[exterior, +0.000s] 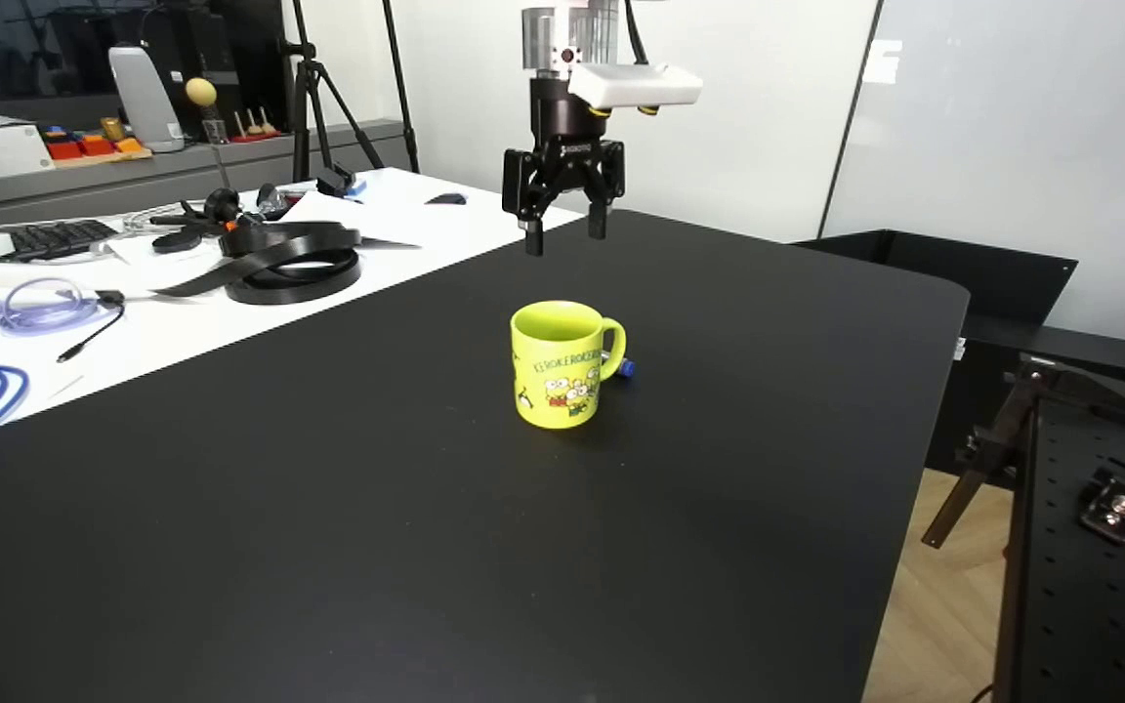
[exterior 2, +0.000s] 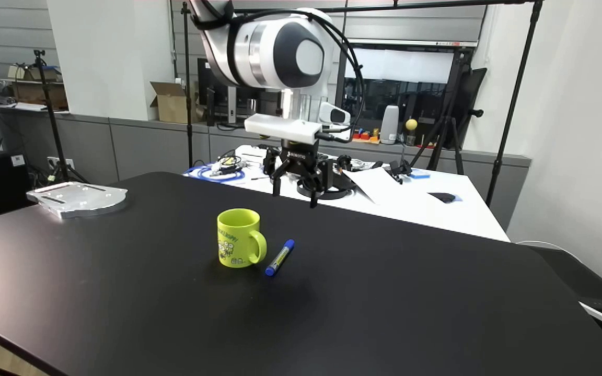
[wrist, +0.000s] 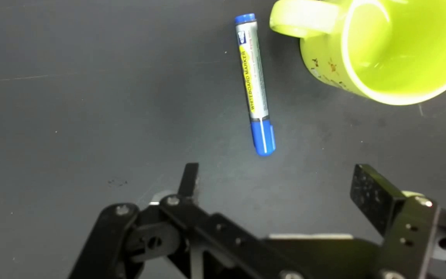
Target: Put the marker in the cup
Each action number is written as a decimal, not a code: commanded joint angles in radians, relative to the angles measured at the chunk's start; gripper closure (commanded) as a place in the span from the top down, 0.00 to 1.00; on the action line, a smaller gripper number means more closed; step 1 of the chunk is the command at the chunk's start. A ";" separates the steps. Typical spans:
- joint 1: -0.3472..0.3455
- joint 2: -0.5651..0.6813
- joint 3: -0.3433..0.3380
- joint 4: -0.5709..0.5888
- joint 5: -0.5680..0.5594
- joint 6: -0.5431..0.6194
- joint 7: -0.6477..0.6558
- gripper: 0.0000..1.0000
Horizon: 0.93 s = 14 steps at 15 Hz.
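One pale plate (exterior 2: 79, 197) lies on the black table (exterior 2: 384, 303) in an exterior view, well left of the gripper (exterior 2: 295, 195); next, lower than the gripper and to its left, the cup (exterior 2: 237, 240) stands upright, its handle (exterior 2: 259, 247) toward the marker (exterior 2: 280, 258). The marker lies just beside the cup, lower than the gripper and apart from it; in the wrist view its cap (wrist: 263, 137) points at the gap between the fingers (wrist: 188, 180). Those are spread wide above the black table. In an exterior view a paper (exterior 2: 379, 185) lies right of the gripper and behind it, on the white table (exterior 2: 465, 214).
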 commanded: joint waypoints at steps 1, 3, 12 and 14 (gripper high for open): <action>0.008 0.014 -0.014 0.005 -0.009 -0.011 0.015 1.00; 0.008 0.043 -0.014 0.014 -0.013 -0.017 0.011 1.00; 0.012 0.133 -0.013 0.046 -0.014 -0.027 0.014 1.00; 0.012 0.145 -0.012 0.056 -0.015 -0.029 0.014 1.00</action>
